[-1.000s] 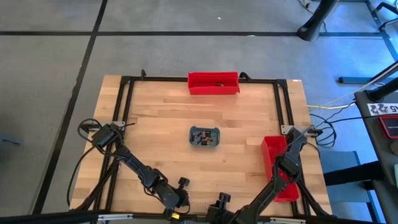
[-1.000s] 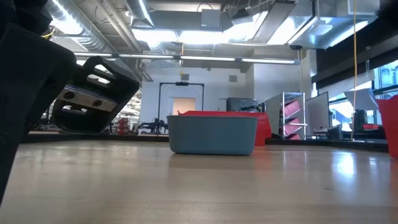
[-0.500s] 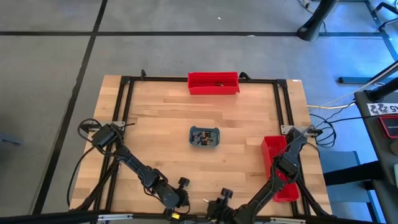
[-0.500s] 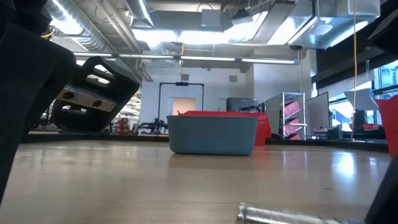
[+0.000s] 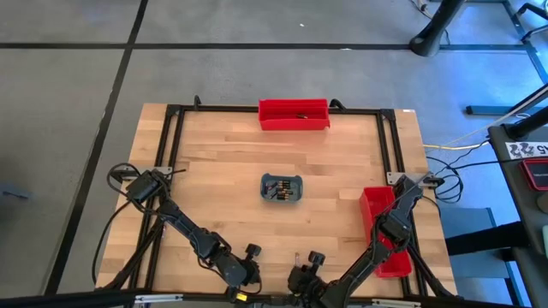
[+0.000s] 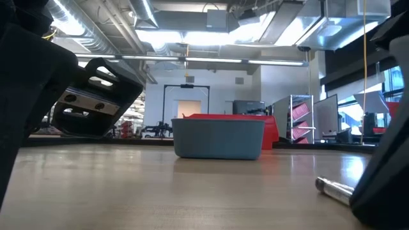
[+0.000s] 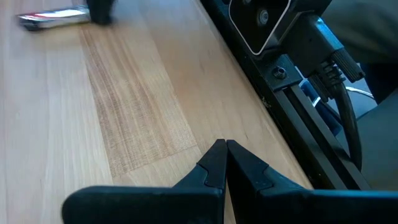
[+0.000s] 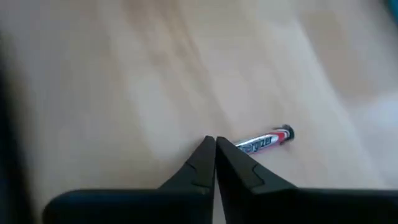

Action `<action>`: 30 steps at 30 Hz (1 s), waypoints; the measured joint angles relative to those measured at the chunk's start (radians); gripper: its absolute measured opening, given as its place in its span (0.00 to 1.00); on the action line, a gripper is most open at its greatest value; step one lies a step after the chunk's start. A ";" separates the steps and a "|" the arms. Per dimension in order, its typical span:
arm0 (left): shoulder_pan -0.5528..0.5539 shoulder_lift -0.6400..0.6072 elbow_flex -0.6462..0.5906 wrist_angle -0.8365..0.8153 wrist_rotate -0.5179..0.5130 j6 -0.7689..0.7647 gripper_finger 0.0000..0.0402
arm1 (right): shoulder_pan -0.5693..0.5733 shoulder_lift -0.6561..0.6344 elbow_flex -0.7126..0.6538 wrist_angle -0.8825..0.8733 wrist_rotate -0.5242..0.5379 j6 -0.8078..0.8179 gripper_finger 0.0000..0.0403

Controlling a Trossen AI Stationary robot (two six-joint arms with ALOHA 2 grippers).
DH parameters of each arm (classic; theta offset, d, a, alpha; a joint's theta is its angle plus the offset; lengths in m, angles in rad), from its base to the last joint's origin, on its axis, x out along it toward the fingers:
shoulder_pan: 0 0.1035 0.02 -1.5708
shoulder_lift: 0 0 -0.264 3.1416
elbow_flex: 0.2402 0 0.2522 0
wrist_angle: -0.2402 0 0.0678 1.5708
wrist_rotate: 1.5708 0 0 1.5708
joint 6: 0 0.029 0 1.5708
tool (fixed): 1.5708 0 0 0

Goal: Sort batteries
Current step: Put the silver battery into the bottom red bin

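My right claw (image 8: pixel 216 142) was closed, its two dark fingertips closed on a slim battery. It sat low over the pale wooden table (image 5: pixel 223 162), close to the near edge and about midway across. The slim silvery cylinder battery with a red band at one end (image 8: pixel 264 142) was gripped in my fingertips. Its long axis ran on from my fingertips, slightly slanted, and the red-banded end pointed away from them. From above, that battery (image 5: pixel 297 257) showed as a thin sliver lying roughly along the line from the near edge to the far edge.

More small dark and coppery batteries (image 5: pixel 282 189) lay jumbled in the small grey-blue rounded tray (image 5: pixel 265 181) at the table's middle. One (image 5: pixel 300 115) lay in the long red rectangular bin (image 5: pixel 294 106) at the far edge.

My left claw (image 7: pixel 222 147) was shut and empty, low near the table's near edge.
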 joint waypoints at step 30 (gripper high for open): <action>0.000 0.000 0.000 0.000 0.000 0.005 0.00 | 0.039 -0.087 -0.111 -0.368 0.018 0.742 0.69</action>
